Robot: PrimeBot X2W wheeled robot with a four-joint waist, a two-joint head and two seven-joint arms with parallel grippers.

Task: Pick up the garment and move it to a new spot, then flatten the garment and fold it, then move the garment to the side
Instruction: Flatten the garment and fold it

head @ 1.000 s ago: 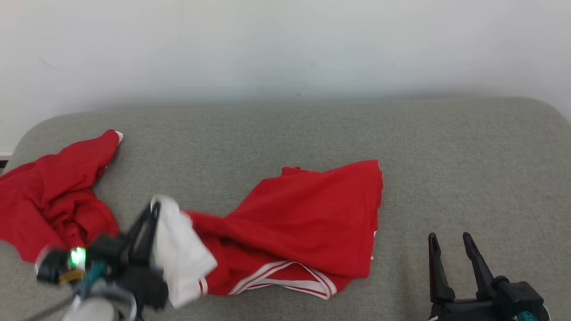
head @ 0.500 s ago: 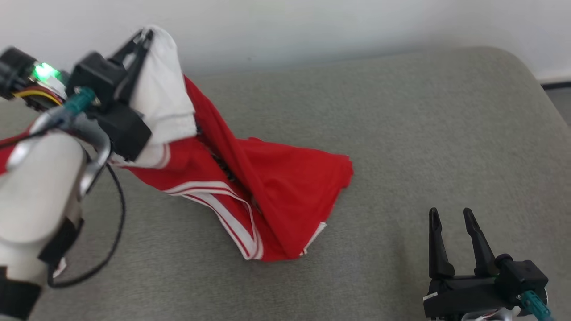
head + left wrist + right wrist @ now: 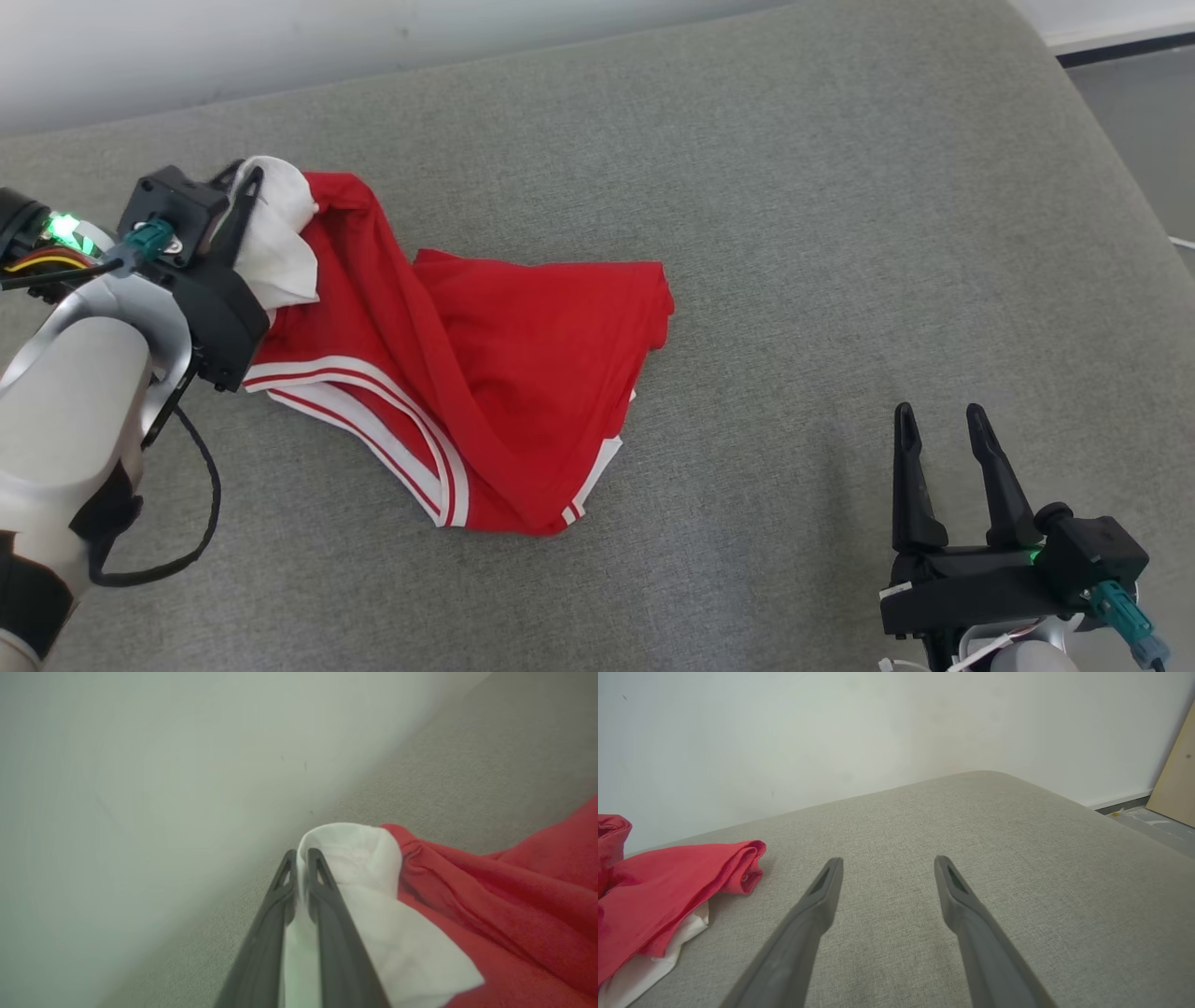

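Since the red garment [image 3: 523,355], crumpled at centre-left on the grey cushion [image 3: 840,233], looks light, soft and limp, the left tool [image 3: 248,182] pinching its white edge suits it, while the right tool [image 3: 936,415] gapes empty.

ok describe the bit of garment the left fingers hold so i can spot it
On the grey cushion, find the red garment lying left of centre. Its far-left end is a white patch pinched in the shut left fingers: solid white, unlike the thin white stripes along the red hem.
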